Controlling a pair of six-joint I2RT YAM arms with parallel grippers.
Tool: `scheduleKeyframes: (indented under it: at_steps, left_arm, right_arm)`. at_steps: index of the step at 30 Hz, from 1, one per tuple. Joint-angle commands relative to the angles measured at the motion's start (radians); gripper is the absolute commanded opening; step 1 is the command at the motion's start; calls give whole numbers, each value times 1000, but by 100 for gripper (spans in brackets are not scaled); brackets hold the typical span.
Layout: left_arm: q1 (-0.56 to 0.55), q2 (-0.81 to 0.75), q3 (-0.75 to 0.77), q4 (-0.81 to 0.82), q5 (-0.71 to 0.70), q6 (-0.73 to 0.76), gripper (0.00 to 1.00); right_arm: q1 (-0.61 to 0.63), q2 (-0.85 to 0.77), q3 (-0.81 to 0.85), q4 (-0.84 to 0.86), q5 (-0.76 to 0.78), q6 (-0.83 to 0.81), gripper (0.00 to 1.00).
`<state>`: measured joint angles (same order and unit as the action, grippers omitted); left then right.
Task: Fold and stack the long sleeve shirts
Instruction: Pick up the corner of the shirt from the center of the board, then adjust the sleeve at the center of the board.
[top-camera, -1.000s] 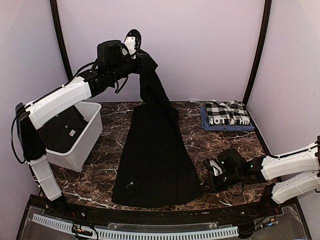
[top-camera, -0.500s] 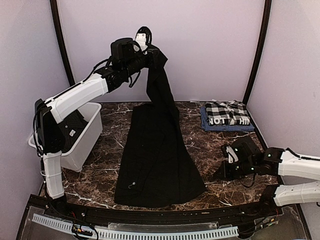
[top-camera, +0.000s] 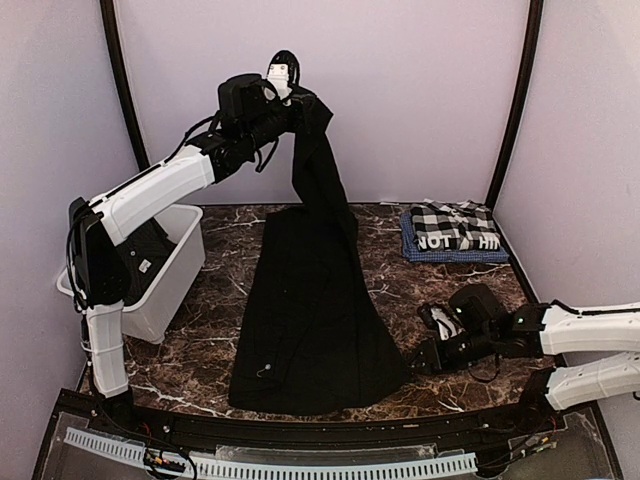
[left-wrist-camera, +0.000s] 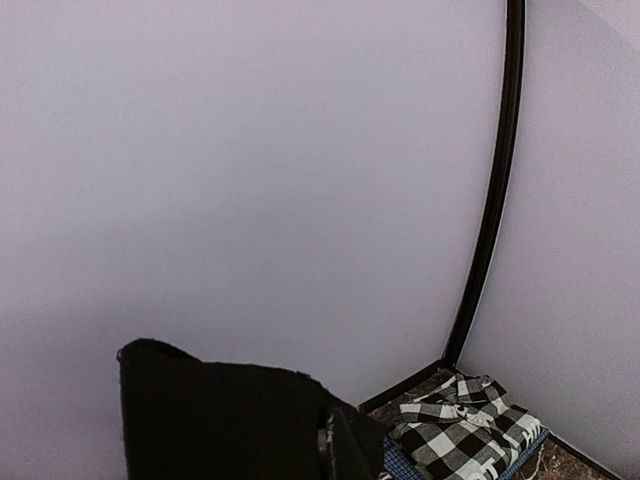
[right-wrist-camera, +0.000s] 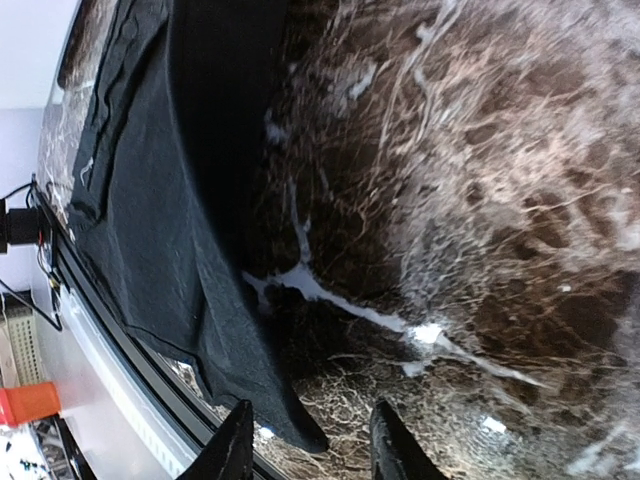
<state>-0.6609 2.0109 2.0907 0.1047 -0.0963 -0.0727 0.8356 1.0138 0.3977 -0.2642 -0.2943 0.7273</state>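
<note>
We count two robot arms, a left arm (top-camera: 150, 195) and a right arm (top-camera: 590, 330), at one marble table (top-camera: 420, 285), with one white bin (top-camera: 172, 290), one checked shirt (top-camera: 455, 228), one outstretched black shirt (top-camera: 310, 310) and one binned dark garment (top-camera: 135, 262).

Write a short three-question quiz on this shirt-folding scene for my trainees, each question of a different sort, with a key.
1. True or false: the left tool holds one end of the black shirt high above the table.
2. Where is the checked shirt? A: hanging from the left tool. B: folded at the table's far right. C: spread under the black shirt.
3. Fill in: the right tool, low beside the black shirt's near corner, has its jaws ____.

Key: 1 true. 2 B. 3 open.
</note>
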Motion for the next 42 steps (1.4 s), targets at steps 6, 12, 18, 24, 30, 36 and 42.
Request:
scheduleKeyframes:
  at_steps: [6,12,18,24,30,36,42]
  left_arm:
    - [4,-20,31,52,12,-2,0]
    - [4,-21,31,53,8,-2,0]
    - [4,-21,33,65,8,8,0]
    - [11,-5,53,84,15,23,0]
    - [16,11,73,90,21,23,0]
    - [30,3,76,86,1,40,0]
    - [50,-13,76,150,98,113,0]
  right_arm:
    - [41,70,-47,209,-72,3,37]
    - [57,118,-42,234,-69,4,20]
    - [54,106,15,73,59,3,0]
    - [-48,-10,51,-158,195,6,0]
    - [-89,-84,67,-204,175,37,0]
    - [-53,-120,93,-183,131,14,0]
    - [25,-84,139,-181,111,-14,0]
